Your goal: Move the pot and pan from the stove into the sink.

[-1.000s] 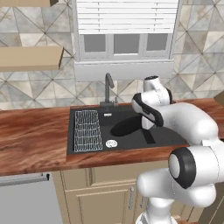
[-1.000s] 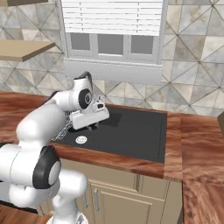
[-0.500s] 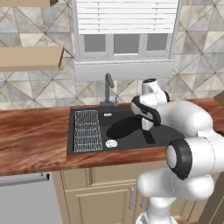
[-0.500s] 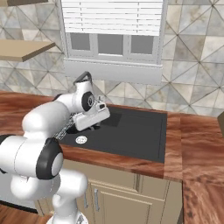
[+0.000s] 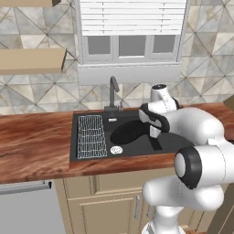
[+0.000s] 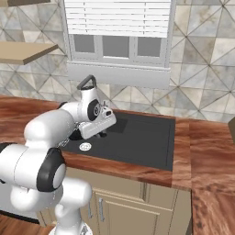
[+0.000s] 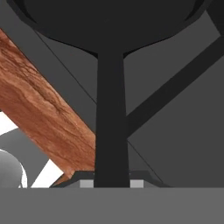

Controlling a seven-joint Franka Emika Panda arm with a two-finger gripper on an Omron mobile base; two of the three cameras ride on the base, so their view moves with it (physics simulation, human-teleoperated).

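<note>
The black pan (image 5: 128, 131) hangs low over the left-middle part of the sink (image 5: 173, 145), its long handle (image 7: 111, 122) running straight back into my gripper (image 5: 154, 135). Seen from the hand, the gripper (image 7: 112, 183) is shut on that handle, and the pan's round body (image 7: 109, 22) spreads above the dark sink floor (image 7: 175, 131). From the right base view the hand (image 6: 98, 124) is over the sink's left part (image 6: 137, 137). The pot and the stove are out of view.
A wire rack (image 5: 91, 136) lies in the sink's left basin, with a round drain (image 5: 116, 150) beside it and a slim dark faucet (image 5: 113, 91) behind. A wooden counter (image 5: 36, 146) surrounds the sink, and its front strip (image 7: 39, 109) runs close under the hand. A window sits behind.
The hand has sunk slightly toward the sink with the pan still held, and the elbow has swung a little. The pan's place in the basin has hardly changed.
</note>
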